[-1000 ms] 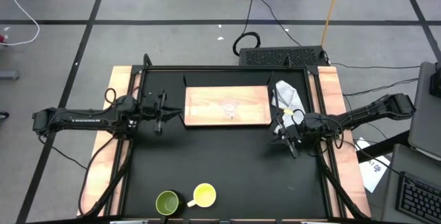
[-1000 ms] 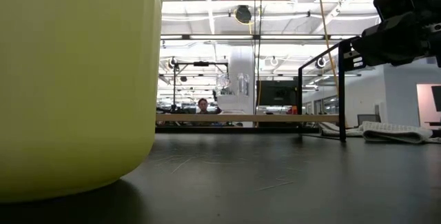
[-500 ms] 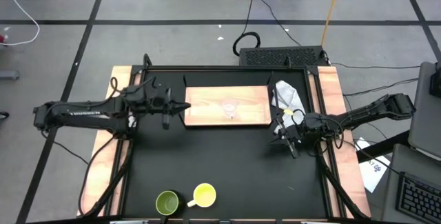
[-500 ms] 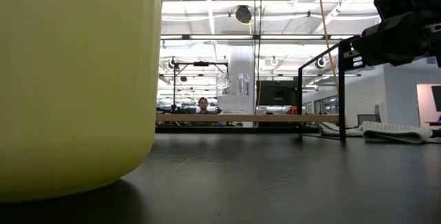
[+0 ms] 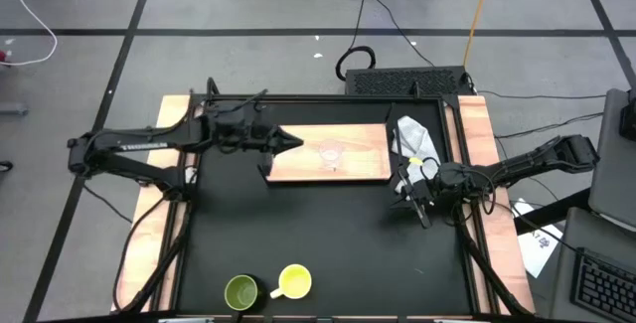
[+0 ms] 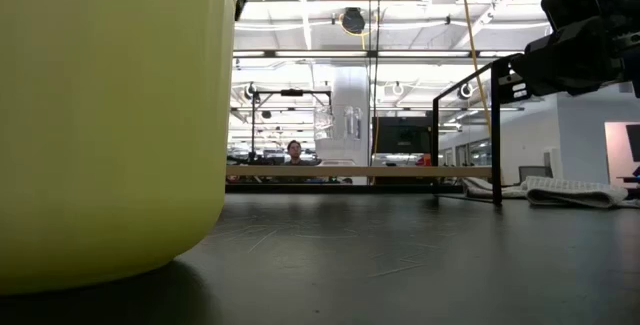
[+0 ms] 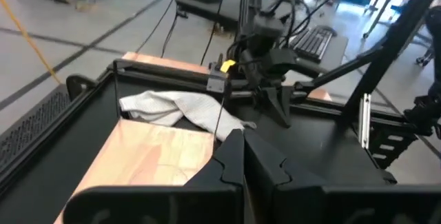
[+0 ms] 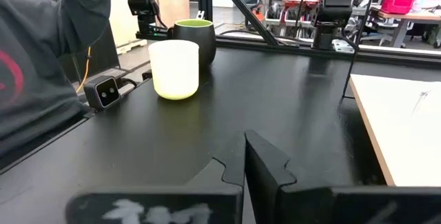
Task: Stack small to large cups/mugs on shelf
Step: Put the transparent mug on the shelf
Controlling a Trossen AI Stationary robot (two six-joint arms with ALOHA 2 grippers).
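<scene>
Standing at the counter's near edge, the yellow mug [image 5: 294, 281] and the olive-green mug [image 5: 240, 291] are side by side — well apart from both grippers. Farther back, the right gripper [image 5: 418, 202] rests shut, holding nothing. The left gripper [image 5: 295, 144], fingers together and empty, hovers over the shelf [image 5: 363, 162], near the clear glass cup [image 5: 329, 154]. No writing is readable.

one glass cup [image 5: 330, 154], two mugs [image 5: 295, 281], one shelf [image 5: 363, 164], one cloth [image 5: 414, 137]
</scene>
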